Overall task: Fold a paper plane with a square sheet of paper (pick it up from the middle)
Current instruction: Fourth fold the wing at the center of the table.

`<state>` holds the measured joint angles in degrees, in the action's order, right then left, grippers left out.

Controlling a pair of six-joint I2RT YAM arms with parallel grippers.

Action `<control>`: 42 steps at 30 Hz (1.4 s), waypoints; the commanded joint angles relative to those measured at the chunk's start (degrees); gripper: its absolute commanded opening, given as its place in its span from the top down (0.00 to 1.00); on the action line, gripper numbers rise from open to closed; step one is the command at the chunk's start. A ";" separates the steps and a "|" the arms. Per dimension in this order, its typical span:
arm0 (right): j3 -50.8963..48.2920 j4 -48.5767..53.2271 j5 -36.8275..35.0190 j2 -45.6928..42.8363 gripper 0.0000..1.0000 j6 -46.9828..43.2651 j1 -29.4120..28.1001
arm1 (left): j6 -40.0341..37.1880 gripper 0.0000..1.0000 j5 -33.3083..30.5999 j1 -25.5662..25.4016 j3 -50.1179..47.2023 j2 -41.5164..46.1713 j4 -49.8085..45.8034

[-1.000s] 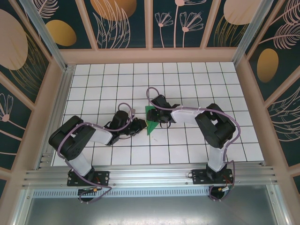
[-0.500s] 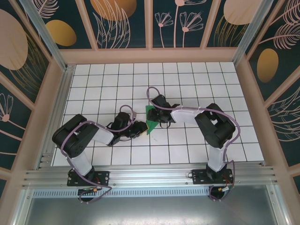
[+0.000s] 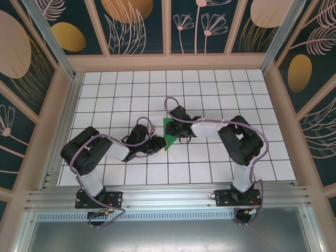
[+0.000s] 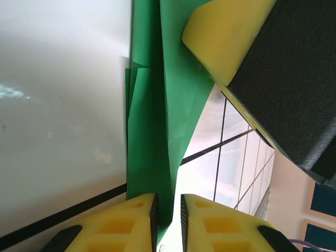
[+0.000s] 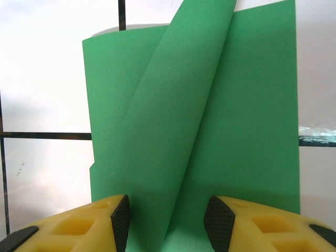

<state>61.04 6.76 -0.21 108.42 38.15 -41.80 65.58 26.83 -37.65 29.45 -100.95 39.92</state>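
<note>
The green paper (image 5: pixel 247 131) lies on the white gridded worktop (image 5: pixel 42 79), one flap curling up in a soft, uncreased fold that runs down between the spread yellow jaws of the right gripper (image 5: pixel 167 220).

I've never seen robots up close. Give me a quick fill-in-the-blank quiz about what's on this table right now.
1. The sheet of paper that the arms are folding is coloured ____.
2. Seen from above, it lies ____ the left gripper and the right gripper.
3. The fingers of the right gripper are ____ in colour.
4. The white table is marked with ____ grid lines.
Missing words: green; between; yellow; black.
</note>
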 commanded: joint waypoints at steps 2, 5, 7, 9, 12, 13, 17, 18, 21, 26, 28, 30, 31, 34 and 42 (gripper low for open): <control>-3.89 10.90 -6.30 7.27 0.50 0.91 1.35 | -3.22 0.78 -1.31 -0.50 1.81 -0.06 -5.29; -3.79 11.12 -6.36 7.40 0.51 1.05 1.30 | -3.92 0.79 -1.83 -0.54 2.57 0.11 -6.87; -3.73 11.16 -6.43 7.44 0.51 1.21 1.29 | -4.27 0.80 -2.68 -0.54 2.78 0.22 -8.26; -3.71 11.21 -6.47 7.42 0.51 1.30 1.29 | -4.77 0.82 -3.67 -0.52 3.15 0.55 -9.94; -3.82 11.25 -6.49 7.54 0.51 1.42 1.29 | -5.03 0.84 -4.73 -0.58 3.16 1.39 -11.03; -3.82 11.26 -6.53 7.51 0.51 1.49 1.28 | -4.98 0.85 -5.03 -0.58 3.16 1.60 -11.20; -4.06 11.08 -6.38 7.60 0.51 1.57 1.37 | -4.52 0.88 -5.78 -0.51 2.91 2.42 -11.23; -4.14 11.03 -6.30 7.60 0.51 1.53 1.42 | -4.31 0.88 -5.97 -0.50 2.80 2.39 -11.10; -4.32 10.82 -6.14 7.69 0.51 1.55 1.45 | -3.78 0.90 -5.91 -0.45 2.63 2.42 -10.49; -4.43 10.49 -5.69 7.75 0.49 1.39 1.50 | -3.02 0.92 -5.82 -0.46 2.31 2.18 -10.03; -4.50 10.30 -5.42 7.68 0.49 1.25 1.46 | -2.62 0.93 -6.07 -0.47 2.06 1.98 -10.00; -4.44 10.14 -5.21 7.73 0.48 1.05 1.47 | -2.20 0.95 -6.35 -0.48 1.84 1.98 -10.25; -4.44 10.11 -5.14 7.69 0.48 1.05 1.45 | -2.08 0.95 -6.64 -0.45 1.85 1.91 -10.58; -4.44 10.31 -5.43 7.85 0.48 1.02 1.46 | -2.12 0.96 -7.10 -0.49 1.84 1.98 -11.60; -3.83 11.60 -6.74 9.69 0.48 0.61 1.29 | -1.78 0.91 -6.83 -0.32 2.01 5.09 -11.44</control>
<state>61.65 7.42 -0.49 109.25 39.38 -41.80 63.26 21.54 -38.17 31.92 -98.17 30.17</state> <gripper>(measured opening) 0.517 0.086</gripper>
